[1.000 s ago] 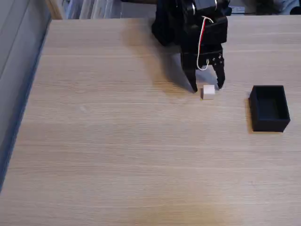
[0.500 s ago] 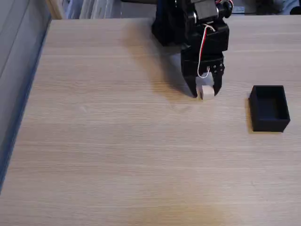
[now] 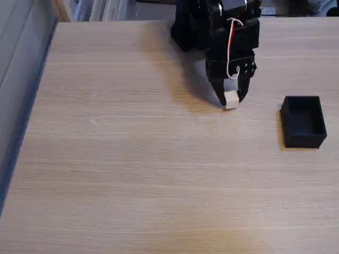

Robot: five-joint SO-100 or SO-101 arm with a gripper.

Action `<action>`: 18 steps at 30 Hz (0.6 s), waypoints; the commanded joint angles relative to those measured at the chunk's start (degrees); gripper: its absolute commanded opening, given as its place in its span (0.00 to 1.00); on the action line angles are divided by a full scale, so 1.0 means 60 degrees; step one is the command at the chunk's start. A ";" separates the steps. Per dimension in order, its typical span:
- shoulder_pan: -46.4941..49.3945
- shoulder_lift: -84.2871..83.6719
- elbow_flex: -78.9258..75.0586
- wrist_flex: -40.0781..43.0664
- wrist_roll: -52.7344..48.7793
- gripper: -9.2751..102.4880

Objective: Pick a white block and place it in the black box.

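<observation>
The little white block (image 3: 231, 99) is sitting pinched between the two fingers of the black gripper (image 3: 231, 100), low over the wooden table (image 3: 132, 159). It is looking light, hard and smooth, so squeezing its flat sides is working best. The black box (image 3: 303, 121) is waiting nearby on the right.

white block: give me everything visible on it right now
The white block is a small plain white cube, smooth-faced and matte-looking. It sits between the fingertips of the black gripper, which are closed against its sides. Whether it rests on the wooden table is unclear. It is left of the black box, apart from it.
</observation>
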 commanded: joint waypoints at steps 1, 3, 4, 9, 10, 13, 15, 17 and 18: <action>-0.0776 0.0850 -0.0205 0.0205 0.0249 0.08; -0.1289 0.0967 -0.0586 0.0381 0.0513 0.08; -0.1553 0.0952 -0.0864 0.0469 0.0703 0.08; -0.2622 -0.0073 -0.2944 0.1128 0.1699 0.08; -0.2769 -0.0381 -0.3442 0.1318 0.1875 0.08; -0.3076 -0.1157 -0.4702 0.1772 0.2227 0.08; -0.3179 -0.1582 -0.5288 0.1890 0.2329 0.08; -0.3223 -0.2021 -0.5742 0.1978 0.2417 0.08; -0.3223 -0.2197 -0.5918 0.2007 0.2432 0.08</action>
